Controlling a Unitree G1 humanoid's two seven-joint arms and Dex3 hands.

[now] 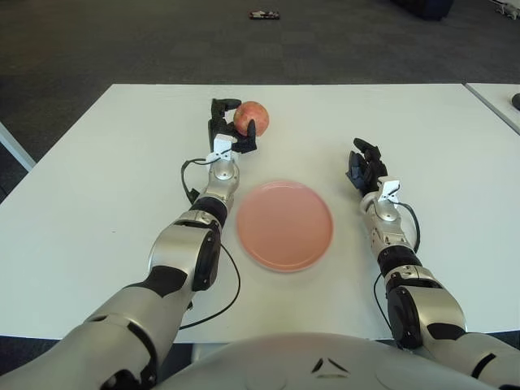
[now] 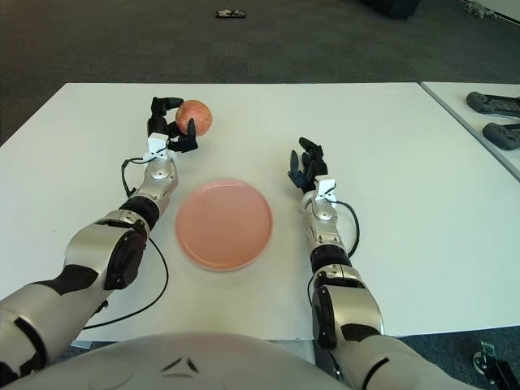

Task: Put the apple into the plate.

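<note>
A red-yellow apple (image 1: pixel 253 117) is at the far middle of the white table (image 1: pixel 97 187). My left hand (image 1: pixel 230 127) has its black fingers curled around the apple's left and near side. A round pink plate (image 1: pixel 284 225) lies flat on the table, nearer than the apple and a little to its right. It holds nothing. My right hand (image 1: pixel 365 166) shows to the right of the plate with its fingers spread, holding nothing.
A second white table (image 2: pixel 475 114) stands at the right with two dark devices (image 2: pixel 496 104) on it. A small dark object (image 1: pixel 264 15) lies on the grey floor beyond the table. A black cable (image 1: pixel 231 292) loops beside my left forearm.
</note>
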